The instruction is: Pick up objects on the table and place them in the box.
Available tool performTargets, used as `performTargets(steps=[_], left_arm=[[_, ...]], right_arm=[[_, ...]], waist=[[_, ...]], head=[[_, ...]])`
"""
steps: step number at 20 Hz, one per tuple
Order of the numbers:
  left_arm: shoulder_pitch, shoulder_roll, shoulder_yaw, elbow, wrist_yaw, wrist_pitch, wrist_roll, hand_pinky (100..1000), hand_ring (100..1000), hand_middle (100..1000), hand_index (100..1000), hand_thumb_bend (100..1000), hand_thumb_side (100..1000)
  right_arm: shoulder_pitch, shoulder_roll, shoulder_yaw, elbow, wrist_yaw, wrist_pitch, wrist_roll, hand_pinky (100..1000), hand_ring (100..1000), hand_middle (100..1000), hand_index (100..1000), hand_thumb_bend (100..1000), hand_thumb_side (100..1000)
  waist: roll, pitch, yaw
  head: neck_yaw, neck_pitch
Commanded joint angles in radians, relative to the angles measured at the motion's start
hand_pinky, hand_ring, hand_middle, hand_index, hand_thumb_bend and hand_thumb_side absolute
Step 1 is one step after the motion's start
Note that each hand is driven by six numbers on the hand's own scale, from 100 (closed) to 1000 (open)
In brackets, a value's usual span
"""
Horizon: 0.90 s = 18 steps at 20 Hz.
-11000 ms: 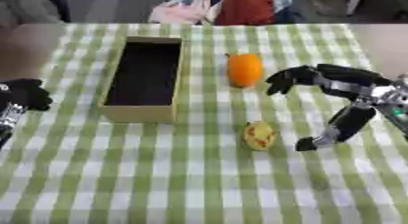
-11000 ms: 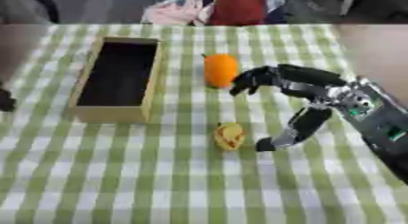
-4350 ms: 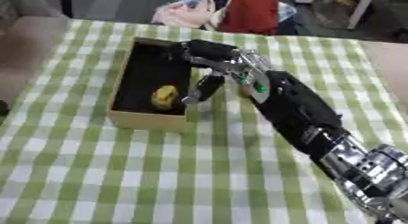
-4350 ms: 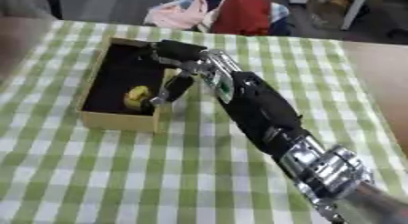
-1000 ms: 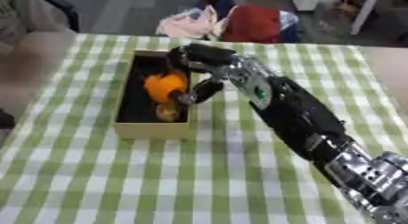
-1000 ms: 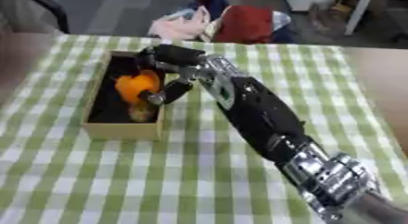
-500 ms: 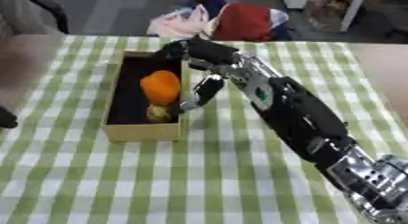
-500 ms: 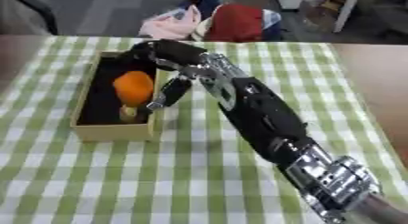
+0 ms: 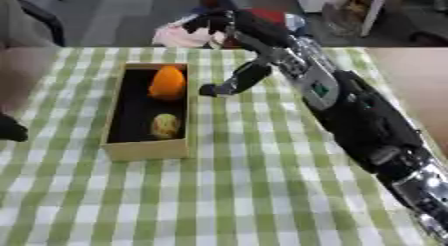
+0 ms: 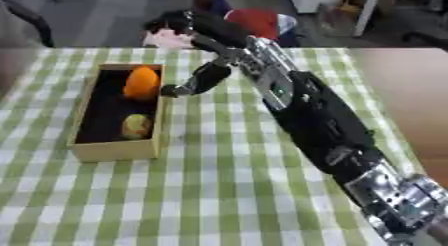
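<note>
The tan open box (image 9: 144,149) lies on the left half of the green checked table. Inside it an orange fruit (image 9: 167,83) rests at the far end and a small yellow fruit (image 9: 164,126) sits nearer the front. My right hand (image 9: 255,34) hangs open just right of the box's far end, holding nothing; its thumb (image 9: 238,78) points down toward the box's right wall without touching it. The right arm stretches in from the lower right. A dark part of my left hand (image 9: 10,129) shows at the left edge, its shape unclear.
Beyond the table's far edge lie a pink cloth (image 9: 184,35) and a red bag (image 10: 255,20). A bare brown tabletop (image 9: 411,75) adjoins on the right. The checked cloth (image 9: 219,190) spreads in front of the box.
My right hand has risen out of the box and drawn right, leaving the orange fruit at the box's far end. The view has also shifted.
</note>
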Motion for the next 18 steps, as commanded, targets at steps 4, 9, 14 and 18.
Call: performTargets(steps=[4,9,14,18], left_arm=[[0.014,0.024,0.05,0.009,-0.028,0.001,0.05,693,681,621,774,100,675],[0.029,0.023,0.079,0.029,-0.046,0.009,0.096,693,686,623,771,100,710],[0.046,0.027,0.109,0.041,-0.059,0.011,0.145,693,685,621,765,100,734],[0.057,0.024,0.126,0.046,-0.072,0.013,0.167,693,680,619,761,100,751]], right_arm=[[0.157,-0.107,-0.07,-0.299,-0.485,0.195,0.037,701,932,684,839,100,514],[0.342,-0.107,-0.158,-0.476,-0.668,0.286,0.016,694,938,675,827,100,530],[0.513,-0.071,-0.22,-0.561,-0.692,0.324,0.011,685,938,664,816,100,595],[0.616,-0.021,-0.255,-0.584,-0.656,0.339,0.004,682,940,657,804,100,637]], waist=[[0.015,-0.021,-0.063],[0.023,-0.02,-0.109],[0.028,-0.016,-0.135],[0.031,-0.012,-0.151]], head=[[0.063,0.013],[0.101,0.014],[0.145,0.018],[0.162,0.03]])
